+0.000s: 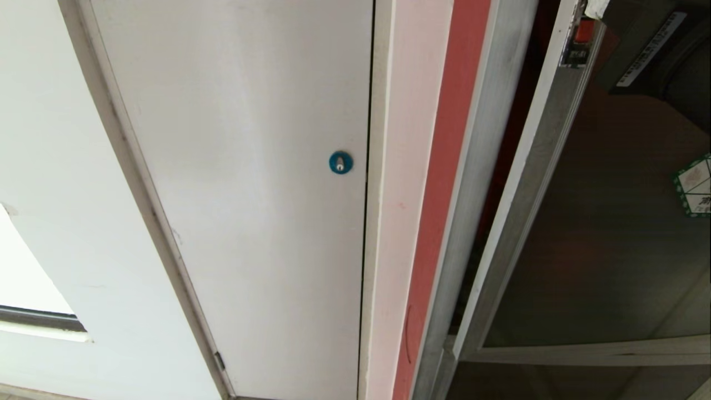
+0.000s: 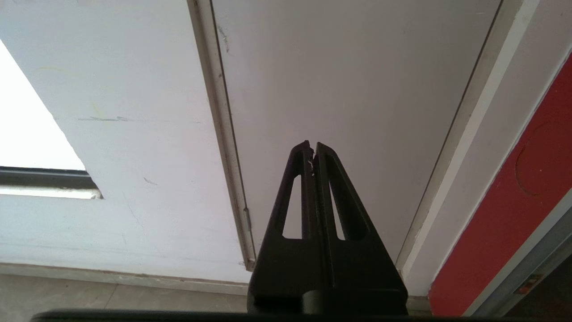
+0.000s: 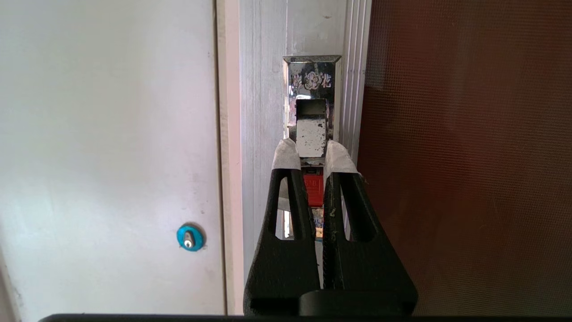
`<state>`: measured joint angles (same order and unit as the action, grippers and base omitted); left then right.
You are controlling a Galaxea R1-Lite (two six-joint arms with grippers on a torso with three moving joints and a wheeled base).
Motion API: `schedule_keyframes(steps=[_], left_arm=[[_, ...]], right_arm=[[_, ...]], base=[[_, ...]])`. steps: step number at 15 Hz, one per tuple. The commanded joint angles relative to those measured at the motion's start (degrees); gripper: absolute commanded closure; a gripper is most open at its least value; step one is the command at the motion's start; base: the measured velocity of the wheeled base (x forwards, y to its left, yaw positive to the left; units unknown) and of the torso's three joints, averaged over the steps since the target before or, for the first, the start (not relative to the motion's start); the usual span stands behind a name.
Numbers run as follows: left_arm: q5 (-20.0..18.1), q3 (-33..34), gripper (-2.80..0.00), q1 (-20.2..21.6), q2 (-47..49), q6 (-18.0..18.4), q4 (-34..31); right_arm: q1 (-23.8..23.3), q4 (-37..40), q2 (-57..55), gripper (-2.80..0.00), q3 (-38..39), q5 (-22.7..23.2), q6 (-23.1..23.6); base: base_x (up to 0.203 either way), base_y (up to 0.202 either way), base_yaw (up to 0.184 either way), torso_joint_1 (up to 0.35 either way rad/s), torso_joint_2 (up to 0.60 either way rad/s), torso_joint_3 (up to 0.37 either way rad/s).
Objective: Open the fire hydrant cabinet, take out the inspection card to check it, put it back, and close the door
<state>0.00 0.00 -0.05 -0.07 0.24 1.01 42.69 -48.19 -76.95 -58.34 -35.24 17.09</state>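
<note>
The fire hydrant cabinet shows its aluminium frame [image 1: 472,194] and a dark red slit of interior. The door [image 1: 600,250], dark tinted glass with a green-and-white sticker [image 1: 694,186], stands slightly ajar from that frame. My right gripper [image 3: 311,150] has its white-taped fingertips [image 3: 286,154] shut on the chrome pull tab of the door's latch [image 3: 311,134], just above the small red latch piece [image 3: 313,190]. A taped fingertip [image 1: 597,8] peeks in at the head view's top edge. The inspection card is hidden. My left gripper [image 2: 313,145] hangs parked and shut, holding nothing.
Left of the cabinet is a plain white panel door [image 1: 250,194] with a round blue lock [image 1: 340,162], then a pink and red wall strip [image 1: 439,194]. A bright window opening [image 1: 22,278] lies at far left. Floor tiles [image 2: 111,299] run along the wall's foot.
</note>
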Motion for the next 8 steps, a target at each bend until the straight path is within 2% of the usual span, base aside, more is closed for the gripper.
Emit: schedule_keyframes(steps=[1, 2, 3, 4, 8], left_arm=[[0.00, 0.35, 0.00, 0.05, -0.01, 0.02, 0.04], [0.00, 0.35, 0.00, 0.00, -0.01, 0.02, 0.03], [0.00, 0.35, 0.00, 0.05, -0.01, 0.02, 0.04], [0.00, 0.35, 0.00, -0.01, -0.01, 0.02, 0.04], [0.00, 0.35, 0.00, -0.04, -0.01, 0.02, -0.04]], right_arm=[[0.02, 0.18, 0.04, 0.00, 0.60, -0.19, 0.21], [0.02, 0.20, 0.04, 0.00, 0.86, -0.18, 0.22], [0.02, 0.20, 0.04, -0.21, 0.86, -0.18, 0.22], [0.02, 0.11, 0.04, -2.80, 0.86, -0.09, 0.22], [0.11, 0.02, 0.13, -2.80, 0.95, 0.00, 0.22]], base=[[0.000, 0.000, 0.000, 0.000, 0.00, 0.000], [0.000, 0.000, 0.000, 0.000, 0.00, 0.000], [0.000, 0.000, 0.000, 0.000, 0.00, 0.000], [0.000, 0.000, 0.000, 0.000, 0.00, 0.000], [0.000, 0.000, 0.000, 0.000, 0.00, 0.000]])
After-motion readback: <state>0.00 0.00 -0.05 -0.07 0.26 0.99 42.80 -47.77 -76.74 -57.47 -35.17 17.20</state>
